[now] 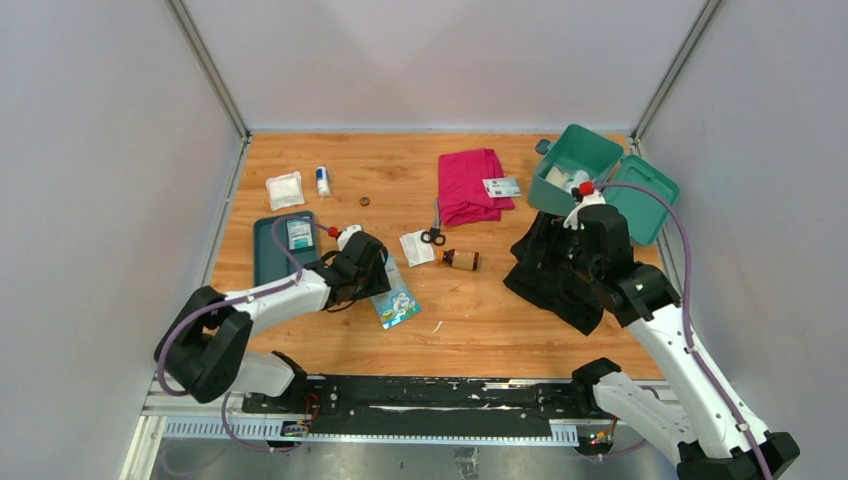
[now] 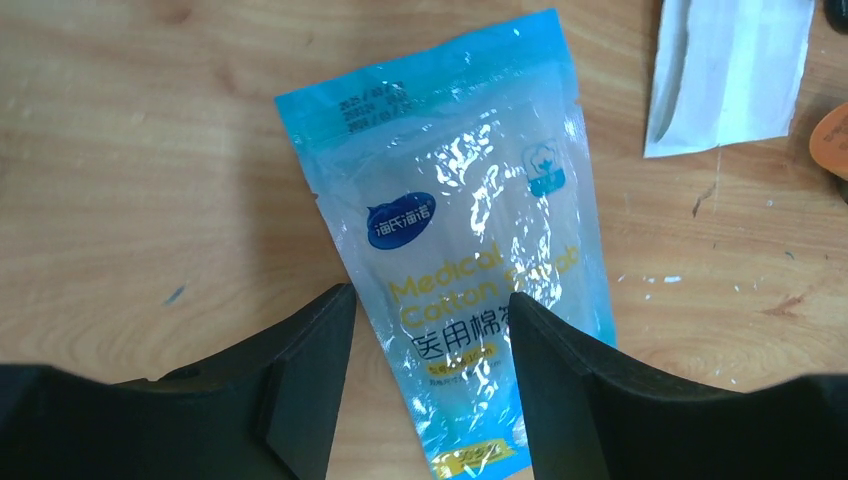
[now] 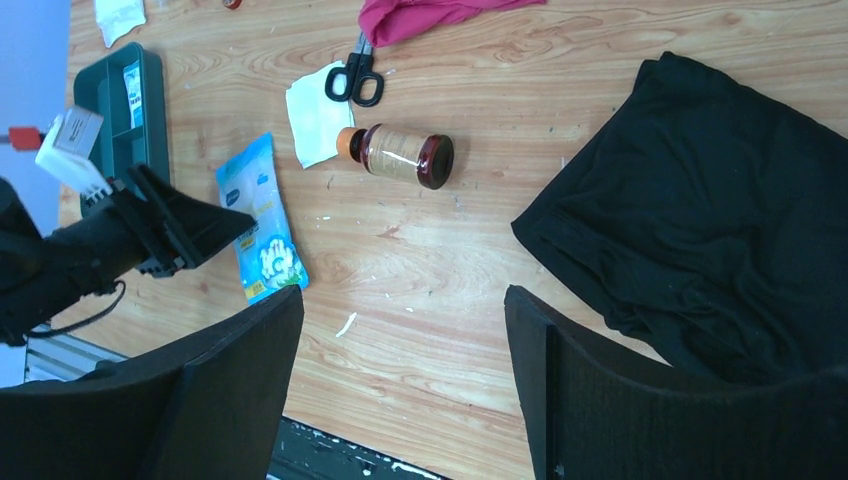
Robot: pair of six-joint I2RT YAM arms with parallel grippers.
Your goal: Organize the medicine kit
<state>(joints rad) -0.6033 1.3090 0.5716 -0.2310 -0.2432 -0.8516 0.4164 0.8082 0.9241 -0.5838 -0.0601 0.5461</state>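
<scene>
Our left hand (image 2: 430, 330) hangs part open, the cotton swab pouch (image 2: 455, 190) lying flat on the surface (image 2: 150, 150) between its fingers (image 2: 310, 380). We judge it light, soft and slick; pinch across its lower end, firmly.

Pouch (image 2: 460, 230), between the left fingers (image 2: 310, 385): blue and clear plastic film, glossy, crinkled
Left fingers: black plastic, matt, smooth
Table (image 2: 140, 150), beneath them: wood grain, scuffed, chipped
Black cloth (image 3: 720, 210), ahead of the right fingers (image 3: 600, 400): matt fabric, creased
Bottle (image 3: 400, 155), ahead between those fingers: amber, glossy
</scene>
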